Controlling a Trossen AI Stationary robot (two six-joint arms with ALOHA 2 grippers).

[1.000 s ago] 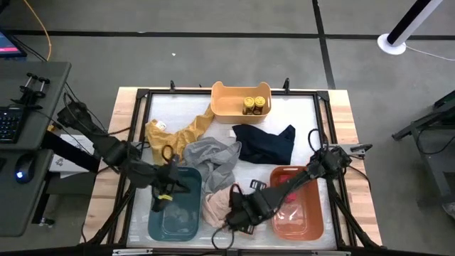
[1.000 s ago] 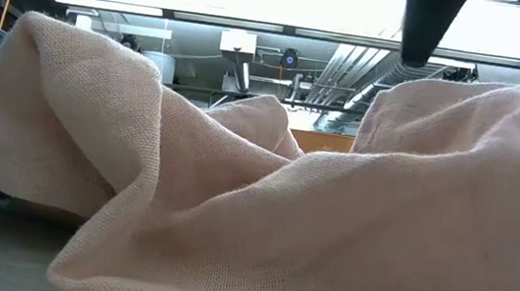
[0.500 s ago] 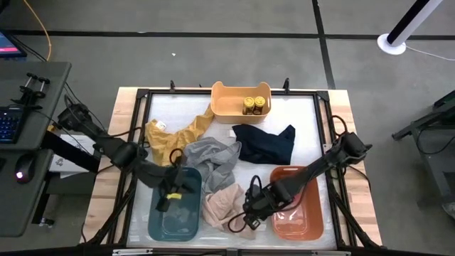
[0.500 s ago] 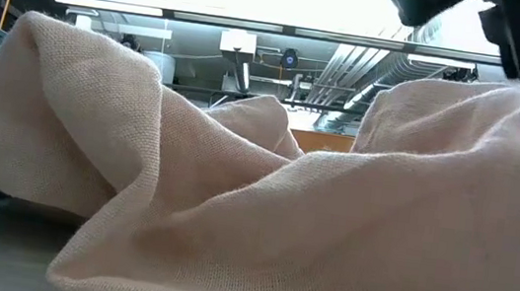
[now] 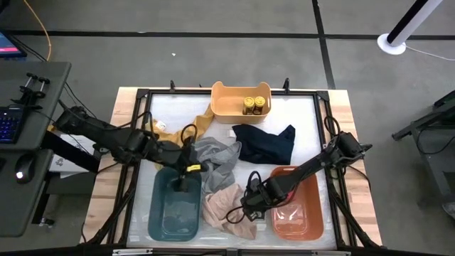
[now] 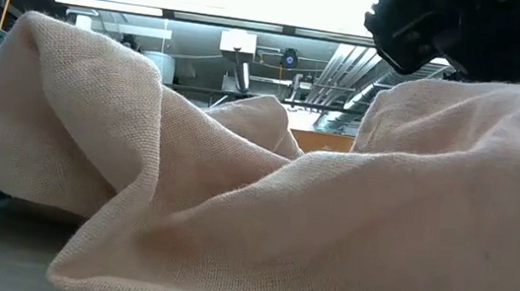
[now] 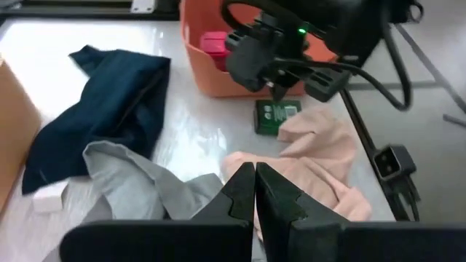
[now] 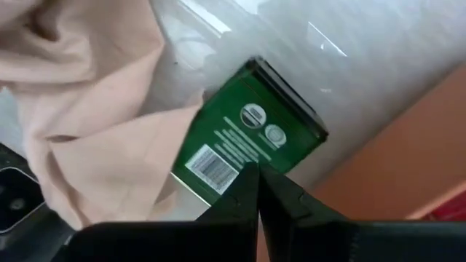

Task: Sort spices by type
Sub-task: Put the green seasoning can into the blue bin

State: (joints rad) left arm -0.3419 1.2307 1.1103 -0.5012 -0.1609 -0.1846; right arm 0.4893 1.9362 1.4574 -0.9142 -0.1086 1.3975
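The green tin (image 8: 251, 145) lies wedged between the orange bin (image 7: 207, 65) and the pink cloth (image 7: 320, 164), whose edge laps over one end. Bare bench (image 7: 196, 135) stays open beside it, toward the navy cloth (image 7: 109, 94).

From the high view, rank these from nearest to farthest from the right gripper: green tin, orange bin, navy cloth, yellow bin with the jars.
1. Green tin, directly under the right gripper.
2. Orange bin, just beside it on its right.
3. Navy cloth, mid-table.
4. Yellow bin, far edge.
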